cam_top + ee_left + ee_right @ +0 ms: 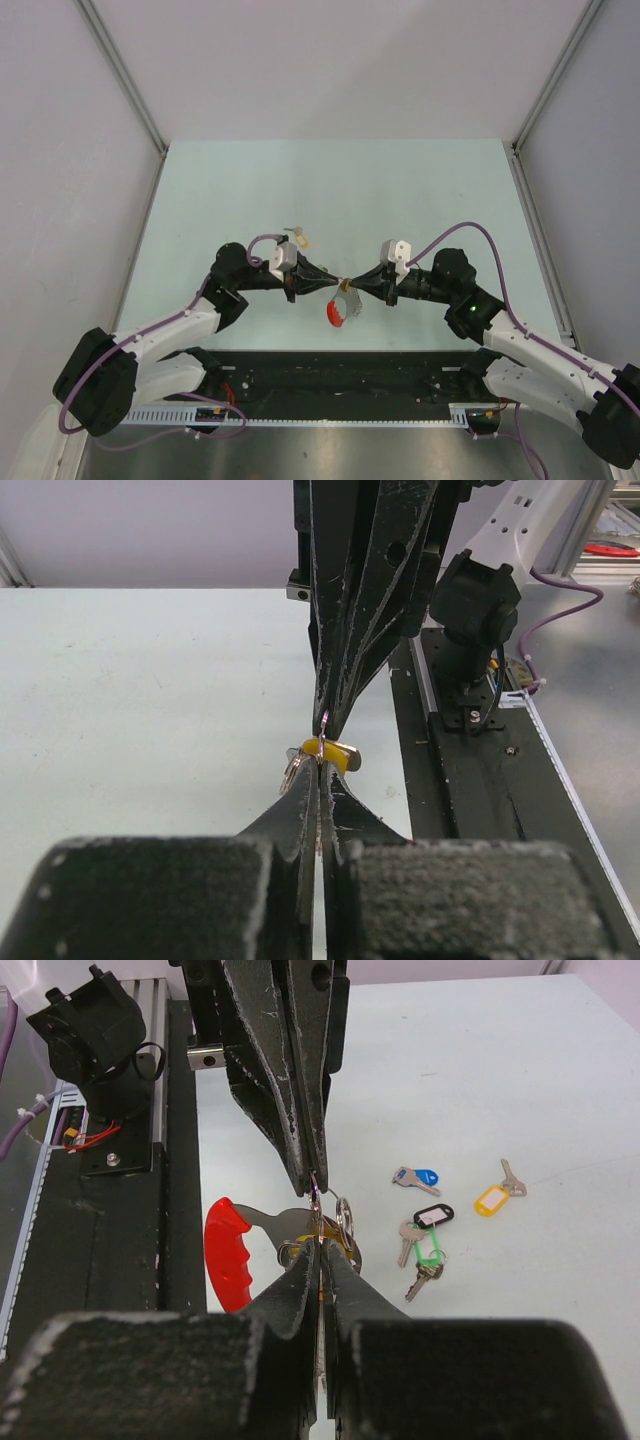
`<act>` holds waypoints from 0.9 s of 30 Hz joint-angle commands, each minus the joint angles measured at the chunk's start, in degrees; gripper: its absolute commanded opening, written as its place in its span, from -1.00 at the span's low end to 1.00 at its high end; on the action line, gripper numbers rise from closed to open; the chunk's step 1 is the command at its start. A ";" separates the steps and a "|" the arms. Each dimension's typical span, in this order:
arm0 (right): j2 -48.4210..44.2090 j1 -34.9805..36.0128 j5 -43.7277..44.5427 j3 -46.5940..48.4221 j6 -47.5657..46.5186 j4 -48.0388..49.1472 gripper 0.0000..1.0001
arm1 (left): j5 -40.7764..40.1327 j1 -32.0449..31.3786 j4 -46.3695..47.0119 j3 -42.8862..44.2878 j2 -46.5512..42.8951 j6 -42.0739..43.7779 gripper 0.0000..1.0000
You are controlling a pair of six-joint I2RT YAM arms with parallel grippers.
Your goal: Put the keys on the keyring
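Right wrist view, keyring (pixel 228 1255) partly hidden behind right gripper (pixel 318 1250), grasp unclear

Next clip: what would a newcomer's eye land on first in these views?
Two arms meet tip to tip at the middle of the table: left claw and right claw, both shut, with a yellow key head at their tips. Just beside them is the keyring with its bright red arc. Further out, loose keys with coloured tags lie clustered.

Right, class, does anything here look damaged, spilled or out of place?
Nothing stands out: the keyring hangs where the left gripper and right gripper meet, and the loose keys lie together on the table.
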 commanded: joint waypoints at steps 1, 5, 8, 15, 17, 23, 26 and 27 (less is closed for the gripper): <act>-0.11 0.65 -0.75 0.23 0.62 3.28 -1.00 | 1.52 0.19 3.14 0.87 0.36 -0.78 -0.99; -0.10 0.83 -1.19 0.23 0.71 3.54 -1.00 | 1.70 0.11 2.87 1.04 0.54 -0.87 -0.99; -0.02 1.00 -1.27 0.23 0.79 3.80 -1.00 | 1.78 0.19 2.79 1.13 0.62 -0.69 -0.99; 0.16 1.35 -0.75 0.23 1.14 4.24 -1.00 | 1.52 0.11 2.52 1.22 0.62 -0.69 -0.99; 0.25 1.53 -0.40 0.23 1.14 4.25 -1.00 | 1.52 0.02 2.52 1.22 0.62 -0.61 -0.99; 0.86 1.79 0.48 0.58 0.97 3.81 -1.00 | 1.35 -0.16 2.17 1.22 0.36 -0.52 -0.99; 0.86 2.14 1.27 0.58 0.97 3.80 -1.00 | 1.26 -0.25 2.17 1.31 0.18 -0.43 -0.99; 0.95 2.06 1.45 0.58 0.88 3.81 -1.00 | 1.26 -0.33 2.00 1.31 0.18 -0.43 -0.99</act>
